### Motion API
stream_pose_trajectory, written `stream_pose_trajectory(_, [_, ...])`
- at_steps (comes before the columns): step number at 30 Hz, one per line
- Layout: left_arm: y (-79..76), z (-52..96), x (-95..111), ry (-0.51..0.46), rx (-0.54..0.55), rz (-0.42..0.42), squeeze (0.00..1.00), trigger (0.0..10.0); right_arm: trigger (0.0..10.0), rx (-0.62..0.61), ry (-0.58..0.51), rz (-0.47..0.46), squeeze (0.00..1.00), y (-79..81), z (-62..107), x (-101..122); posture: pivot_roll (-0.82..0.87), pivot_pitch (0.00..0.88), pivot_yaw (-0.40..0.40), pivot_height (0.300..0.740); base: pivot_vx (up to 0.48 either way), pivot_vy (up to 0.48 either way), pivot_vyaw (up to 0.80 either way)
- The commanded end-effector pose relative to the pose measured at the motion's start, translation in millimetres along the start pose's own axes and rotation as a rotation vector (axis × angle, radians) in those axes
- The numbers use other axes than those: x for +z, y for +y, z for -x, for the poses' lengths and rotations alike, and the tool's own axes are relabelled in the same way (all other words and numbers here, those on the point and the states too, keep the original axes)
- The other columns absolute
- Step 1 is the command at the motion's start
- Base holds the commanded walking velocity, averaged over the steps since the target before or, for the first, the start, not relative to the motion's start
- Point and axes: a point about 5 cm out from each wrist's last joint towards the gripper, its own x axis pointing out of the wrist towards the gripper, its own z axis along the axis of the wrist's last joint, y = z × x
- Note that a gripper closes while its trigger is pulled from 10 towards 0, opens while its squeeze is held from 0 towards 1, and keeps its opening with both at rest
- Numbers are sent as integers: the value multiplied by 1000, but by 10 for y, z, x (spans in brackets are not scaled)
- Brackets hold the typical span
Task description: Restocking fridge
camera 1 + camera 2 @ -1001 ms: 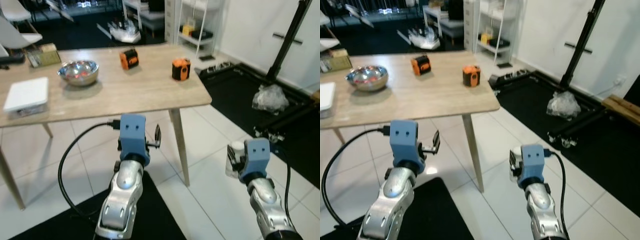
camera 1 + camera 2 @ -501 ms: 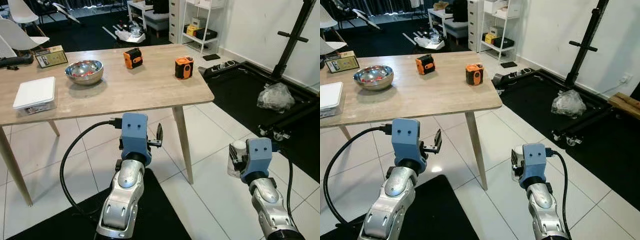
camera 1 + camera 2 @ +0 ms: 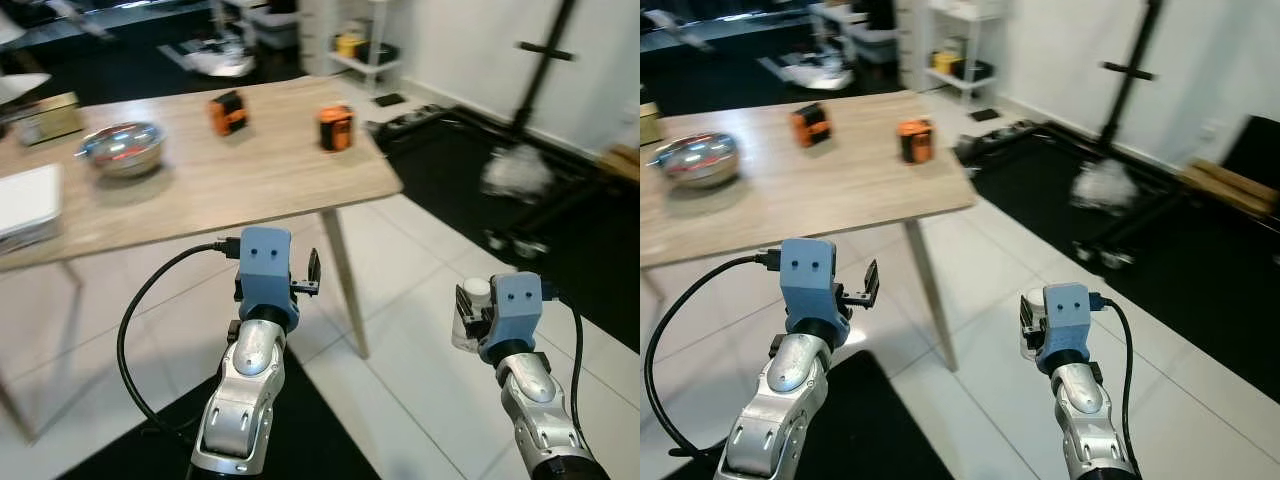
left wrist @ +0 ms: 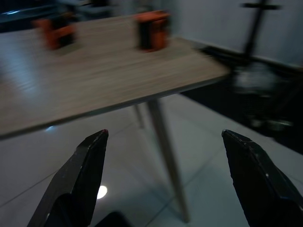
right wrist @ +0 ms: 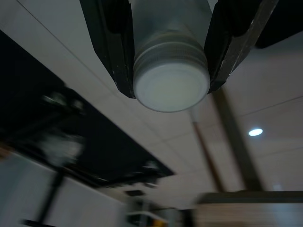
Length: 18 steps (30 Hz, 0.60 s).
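Observation:
A clear plastic bottle (image 5: 171, 71) with a white cap (image 3: 478, 290) is clamped between the two black fingers of my right gripper (image 5: 170, 90), held over the white tiled floor at the lower right. My left gripper (image 4: 163, 135) is open with nothing between its fingers (image 4: 90, 156), raised in front of me and pointing toward the wooden table's (image 3: 250, 180) near corner and leg.
On the table stand two orange-black devices (image 3: 336, 128) (image 3: 227, 111), a steel bowl (image 3: 122, 147) and a white box (image 3: 25, 200). A black mat (image 3: 300, 430) lies below the left arm. At right are a black stand (image 3: 545, 60), a plastic bag (image 3: 515, 175) and dark flooring.
The whole picture has slid left and is blurred, so the camera has turned right. Both arms hold the same pose, and the bottle stays in the right gripper.

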Motion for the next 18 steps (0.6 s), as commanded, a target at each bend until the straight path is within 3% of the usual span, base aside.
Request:
stream_pose_trajectory(1, [-31, 9, -45, 20, -13, -9, 0, 10000, 10000, -12, -5, 0, 0, -34, 20, -7, -54, 66, -9, 740, 0, 0, -800])
stream_pose_trajectory(18, [-39, -2, -59, 26, -19, -11, 0, 10000, 10000, -13, 6, 1, 0, -39, 29, -28, -56, 70, -9, 740, 0, 0, -800])
